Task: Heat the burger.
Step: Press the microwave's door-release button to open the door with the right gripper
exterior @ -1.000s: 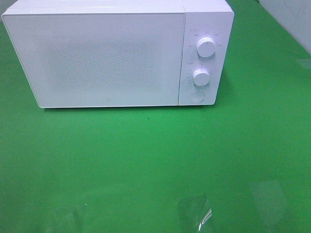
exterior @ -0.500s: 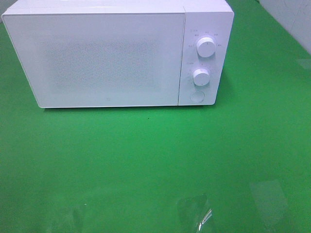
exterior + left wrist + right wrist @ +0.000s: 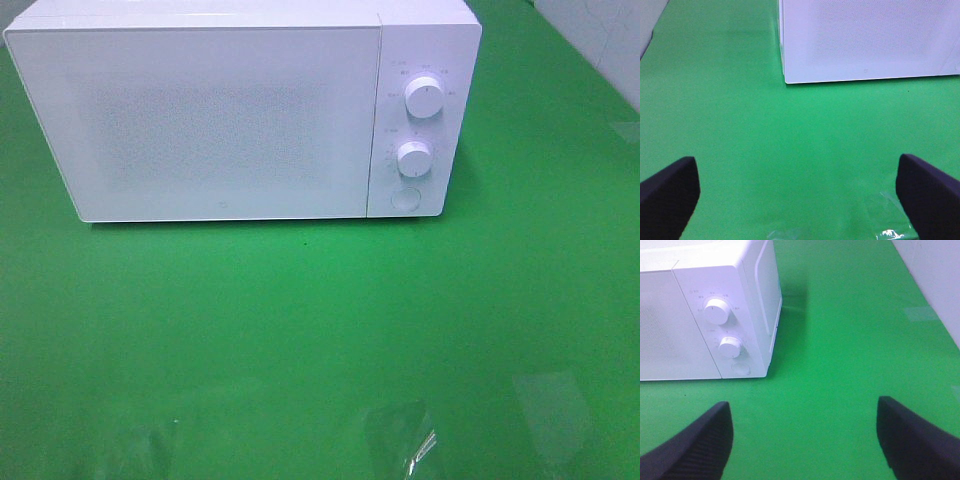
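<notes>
The burger is out of view in every frame. A white microwave (image 3: 240,110) stands at the back of the green table with its door shut; two round knobs (image 3: 425,98) and a round button (image 3: 404,199) sit on its right panel. The left wrist view shows my left gripper (image 3: 800,200) open above bare green cloth, short of the microwave's front left corner (image 3: 786,80). My right gripper (image 3: 805,440) is open too, empty, facing the control panel (image 3: 725,340) from a distance. Neither arm appears in the exterior high view.
Green cloth (image 3: 320,330) covers the table. Patches of clear tape (image 3: 400,440) shine near the front edge. A pale wall (image 3: 940,280) runs along the table's right side.
</notes>
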